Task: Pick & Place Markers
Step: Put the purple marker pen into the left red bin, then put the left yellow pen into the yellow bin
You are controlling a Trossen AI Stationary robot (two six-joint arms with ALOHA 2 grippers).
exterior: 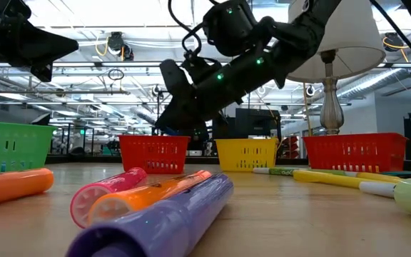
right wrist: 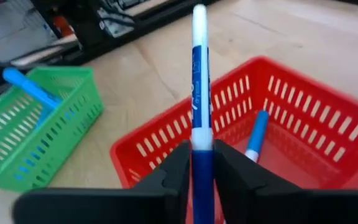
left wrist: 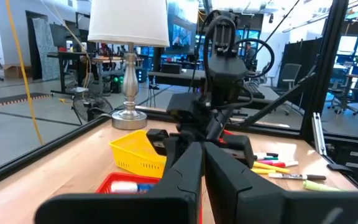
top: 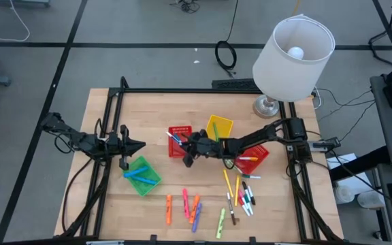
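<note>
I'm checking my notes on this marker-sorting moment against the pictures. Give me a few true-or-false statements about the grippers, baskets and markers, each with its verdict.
1. The right gripper is shut on a blue-and-white marker. True.
2. That marker is held over the green basket. False: it is above the red basket at the table's middle.
3. A blue marker already lies in that red basket. True.
4. The left gripper carries an orange marker. False: it holds nothing and hovers beside the green basket.
5. The lamp stands at the table's far right corner. True.
6. All markers are already in baskets. False: several loose markers lie along the table's near side.
</note>
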